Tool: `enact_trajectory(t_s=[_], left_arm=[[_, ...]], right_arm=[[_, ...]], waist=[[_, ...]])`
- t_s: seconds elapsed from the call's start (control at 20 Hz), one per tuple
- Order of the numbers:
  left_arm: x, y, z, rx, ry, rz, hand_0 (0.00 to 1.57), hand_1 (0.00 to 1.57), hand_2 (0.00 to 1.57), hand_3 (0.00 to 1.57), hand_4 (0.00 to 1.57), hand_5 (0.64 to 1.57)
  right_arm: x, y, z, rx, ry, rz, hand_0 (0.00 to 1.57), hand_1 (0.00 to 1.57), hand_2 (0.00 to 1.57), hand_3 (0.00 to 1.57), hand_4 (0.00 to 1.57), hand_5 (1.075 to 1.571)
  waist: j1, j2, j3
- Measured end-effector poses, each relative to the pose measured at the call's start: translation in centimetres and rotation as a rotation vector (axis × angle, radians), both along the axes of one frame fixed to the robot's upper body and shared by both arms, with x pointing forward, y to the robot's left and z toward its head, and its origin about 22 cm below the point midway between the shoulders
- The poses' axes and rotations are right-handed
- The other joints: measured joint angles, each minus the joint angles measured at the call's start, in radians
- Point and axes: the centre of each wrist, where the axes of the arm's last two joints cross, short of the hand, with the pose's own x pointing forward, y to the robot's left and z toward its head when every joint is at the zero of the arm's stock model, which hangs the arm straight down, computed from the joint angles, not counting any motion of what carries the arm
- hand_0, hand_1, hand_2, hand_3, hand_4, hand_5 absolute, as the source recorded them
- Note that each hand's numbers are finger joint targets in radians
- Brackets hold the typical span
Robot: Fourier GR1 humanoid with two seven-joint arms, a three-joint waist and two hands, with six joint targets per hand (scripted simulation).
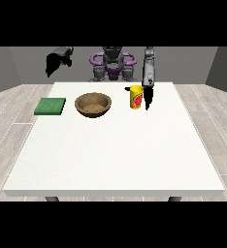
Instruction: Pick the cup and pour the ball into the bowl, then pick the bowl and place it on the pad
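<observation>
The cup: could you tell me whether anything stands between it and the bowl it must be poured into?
Nothing visible does. The yellow cup stands upright on the white table, with bare tabletop between it and the brown bowl. The hand at the view's right is on the cup's far side from the bowl.

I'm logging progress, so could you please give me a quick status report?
Hand at view's right beside cup, grasp unclear. Other hand raised. Bowl and pad untouched. Nothing blocking.

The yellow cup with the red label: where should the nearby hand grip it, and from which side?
Probably around the side wall of the upright yellow cup with the red label, from the view's right, where the black hand hangs beside it; the cylinder suits a wrap.
</observation>
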Motion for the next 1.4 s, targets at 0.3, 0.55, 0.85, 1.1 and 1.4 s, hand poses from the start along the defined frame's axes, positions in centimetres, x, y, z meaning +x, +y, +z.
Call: enact_trajectory(t_s=[0.3, 0.55, 0.85, 1.1, 1.4], left_arm=[[-1.2, -0.2, -1.9, 0.125, -0.039, 0.043, 1.31, 1.31, 1.57, 1.57, 1.28, 1.234], [-1.1, -0.5, -2.2, 0.162, -0.067, 0.07, 1.33, 1.33, 1.57, 1.57, 1.29, 1.207], [-0.7, -1.5, -2.0, 0.201, -0.031, 0.055, 1.35, 1.35, 1.57, 1.57, 1.32, 1.159], [1.6, -2.7, 1.0, 0.264, -0.025, 0.048, 1.35, 1.35, 1.57, 1.57, 1.32, 1.172], [4.3, -4.5, 4.9, 0.429, -0.053, 0.095, 1.37, 1.37, 1.57, 1.57, 1.36, 1.233]], right_arm=[[0.1, -1.5, 0.7, 0.001, -0.002, -0.005, 0.0, 0.0, 0.42, 0.67, 0.57, 1.57], [-0.1, -2.9, 0.6, 0.006, -0.012, -0.029, 0.0, 0.0, 0.37, 0.66, 0.59, 1.57], [-0.4, -5.5, -1.1, 0.008, 0.06, -0.059, 0.0, 0.0, 0.4, 0.67, 0.58, 1.57], [-0.5, -7.4, -2.7, 0.014, 0.111, -0.072, 0.0, 0.0, 0.4, 0.64, 0.54, 1.57], [-0.1, -8.8, -2.7, 0.011, 0.107, -0.069, 0.0, 0.0, 0.34, 0.66, 0.55, 1.569]], waist=[[-0.014, 0.006, -0.0002], [-0.014, 0.003, 0.002], [0.003, -0.065, 0.0006], [0.017, -0.116, 0.0008], [-0.003, -0.11, 0.0009]])
